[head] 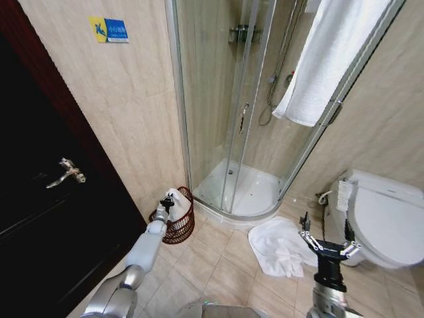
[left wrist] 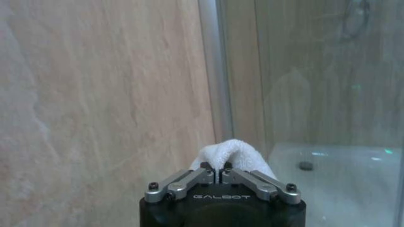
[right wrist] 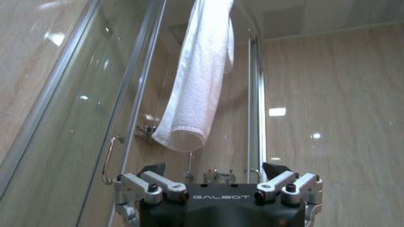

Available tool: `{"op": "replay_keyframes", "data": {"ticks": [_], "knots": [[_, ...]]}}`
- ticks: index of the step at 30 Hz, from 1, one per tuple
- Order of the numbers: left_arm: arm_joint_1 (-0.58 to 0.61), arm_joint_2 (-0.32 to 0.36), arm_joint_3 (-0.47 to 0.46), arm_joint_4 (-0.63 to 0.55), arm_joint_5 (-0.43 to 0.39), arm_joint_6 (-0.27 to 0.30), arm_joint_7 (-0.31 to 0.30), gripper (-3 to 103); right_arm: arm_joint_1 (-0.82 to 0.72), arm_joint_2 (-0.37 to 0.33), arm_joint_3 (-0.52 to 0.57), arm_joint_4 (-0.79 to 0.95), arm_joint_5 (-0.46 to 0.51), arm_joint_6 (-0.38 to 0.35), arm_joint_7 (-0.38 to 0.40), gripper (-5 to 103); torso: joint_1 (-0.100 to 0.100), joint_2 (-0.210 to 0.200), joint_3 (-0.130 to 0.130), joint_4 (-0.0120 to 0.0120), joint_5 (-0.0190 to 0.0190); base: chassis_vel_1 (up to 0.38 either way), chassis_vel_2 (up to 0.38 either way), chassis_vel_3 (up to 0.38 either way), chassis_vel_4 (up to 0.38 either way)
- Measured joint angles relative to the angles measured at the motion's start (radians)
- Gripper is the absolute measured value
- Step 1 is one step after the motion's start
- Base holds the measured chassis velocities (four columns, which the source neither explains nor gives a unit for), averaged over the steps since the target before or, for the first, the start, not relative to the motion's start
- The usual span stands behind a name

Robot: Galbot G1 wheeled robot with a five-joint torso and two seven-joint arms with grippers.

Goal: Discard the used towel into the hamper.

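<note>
L hand [left wrist: 218, 166] grips towel [left wrist: 230, 153], over hamper [head: 180, 225]

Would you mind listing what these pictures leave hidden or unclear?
- Head view: the hamper's inside is blocked by the left gripper and its towel.
- Left wrist view: most of that towel sits behind the shut fingers.
- Head view: the hanging towel's top is cut off by the edge.
</note>
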Motion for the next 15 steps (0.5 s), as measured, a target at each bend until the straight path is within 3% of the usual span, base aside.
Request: {"op": "replay_keyframes", "data": {"ticks": [7,15], "knots": [[-0.023,-0.019,-0.002,0.046,0.025,0.011,0.019,2,0.008,0.000,0.002,-0.001,-0.011,-0.004,0.028,100,0.000,0.000,0.000,0.0000,-0.0001,0.000,0.000,0.000,0.000],[-0.014,-0.017,-0.003,0.051,0.064,0.070,0.052,2,0.007,0.000,-0.011,-0.002,-0.010,-0.021,0.011,100,0.000,0.000,0.000,0.0001,0.0000,0.000,0.000,0.000,0.000]]}}
